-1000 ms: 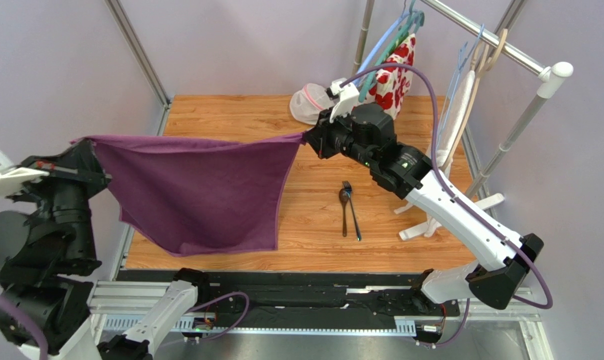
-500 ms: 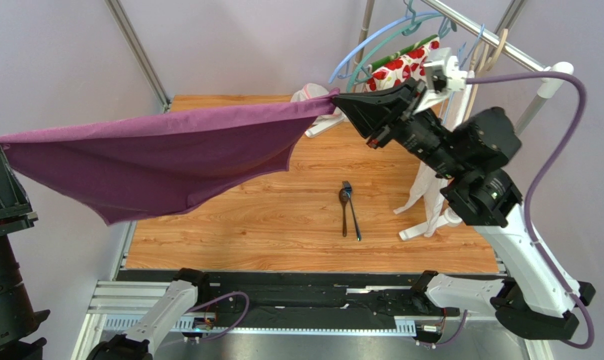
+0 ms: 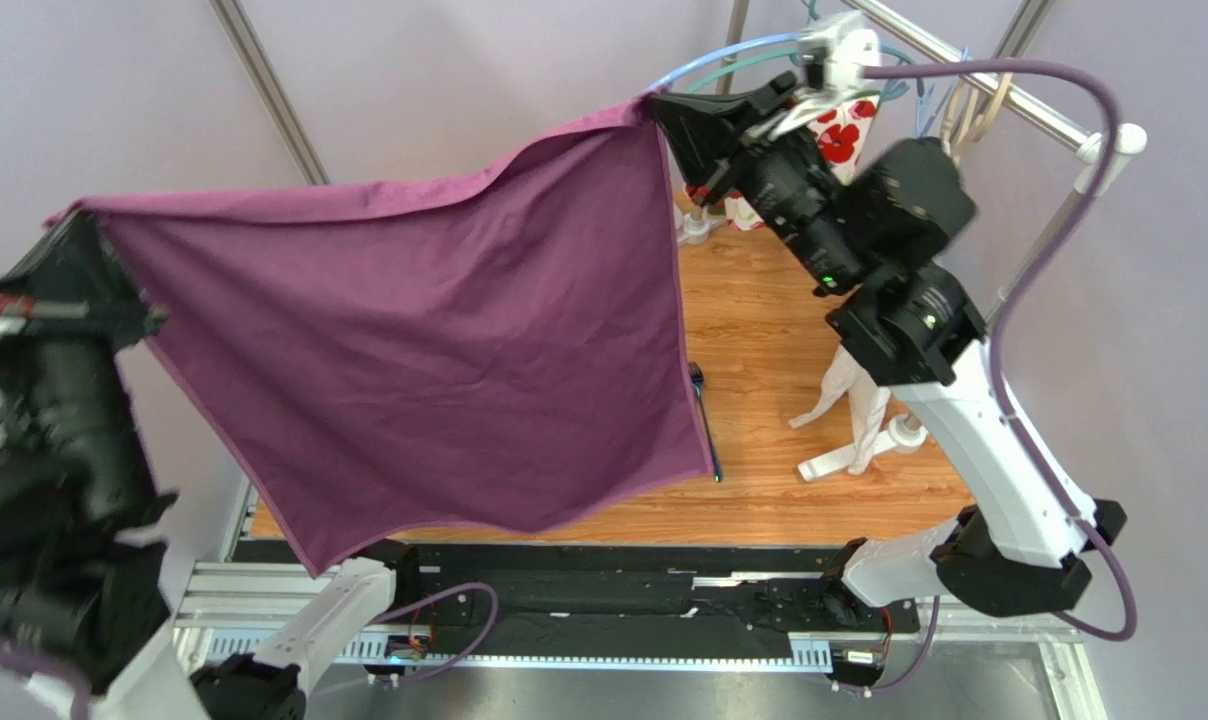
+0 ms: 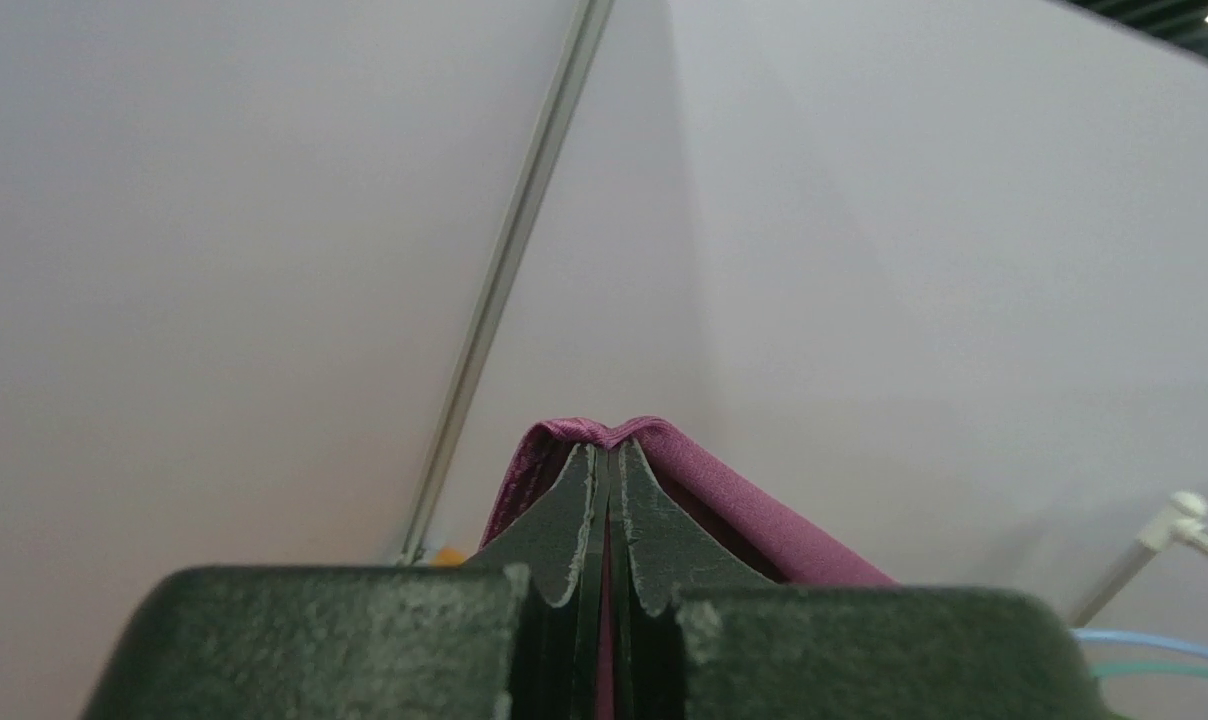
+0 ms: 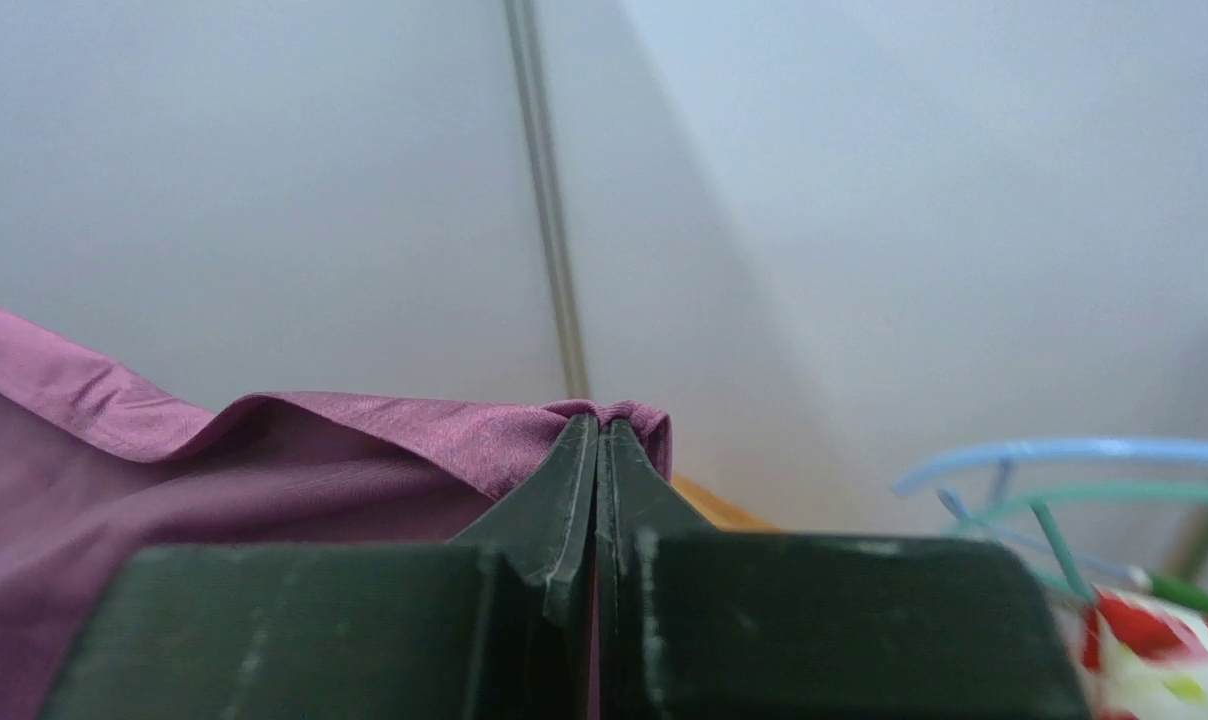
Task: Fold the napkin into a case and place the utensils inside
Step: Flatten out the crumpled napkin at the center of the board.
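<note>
The left gripper (image 4: 607,453) and right gripper (image 5: 597,431) each clenched a top corner of the napkin (image 3: 445,330), hanging spread above the table (image 3: 760,353).

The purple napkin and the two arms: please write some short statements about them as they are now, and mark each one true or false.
1. The napkin hangs spread out in the air between the two arms. True.
2. The left pincer is open and empty. False: it is shut on a corner of the napkin.
3. The right pincer is shut on the napkin. True.
4. The napkin is folded into a narrow case. False: it is one open, unfolded sheet.
5. The utensils lie inside the napkin. False: they lie on the wooden table, mostly hidden behind the hanging cloth.
</note>
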Tool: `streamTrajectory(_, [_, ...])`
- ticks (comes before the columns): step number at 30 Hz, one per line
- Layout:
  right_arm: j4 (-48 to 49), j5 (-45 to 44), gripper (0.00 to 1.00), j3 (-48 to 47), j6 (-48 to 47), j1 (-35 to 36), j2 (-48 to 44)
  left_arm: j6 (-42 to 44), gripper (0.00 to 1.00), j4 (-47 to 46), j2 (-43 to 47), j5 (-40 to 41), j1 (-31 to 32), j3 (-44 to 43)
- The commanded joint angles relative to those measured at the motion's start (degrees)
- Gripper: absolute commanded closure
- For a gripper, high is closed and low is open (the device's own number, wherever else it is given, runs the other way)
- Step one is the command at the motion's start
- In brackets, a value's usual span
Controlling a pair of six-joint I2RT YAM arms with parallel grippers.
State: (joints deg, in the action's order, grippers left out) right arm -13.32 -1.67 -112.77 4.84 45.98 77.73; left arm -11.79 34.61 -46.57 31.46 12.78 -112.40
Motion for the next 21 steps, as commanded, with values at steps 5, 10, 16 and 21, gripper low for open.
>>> streamTrajectory(5, [0.7,6.8,1.00,10.5,-5.2,0.3,-6.8,4.1,1.00,-3.1,2.6,1.0,0.1,4.4])
streamTrajectory(10, [4.1,12.8,1.00,15.5,-2.6,0.6,-10.8,2.7,1.00,-0.6,4.3,1.2,0.1,2.9])
streamTrajectory(16, [7.9,16.3,1.00,21.8,1.4,0.6,-16.7,1.4,1.00,0.7,9.8,1.2,0.1,3.3])
streamTrajectory(21, [7.7,16.3,1.00,23.5,3.4,0.6,-17.3,0.6,1.00,2.5,11.1,1.8,0.1,5.0])
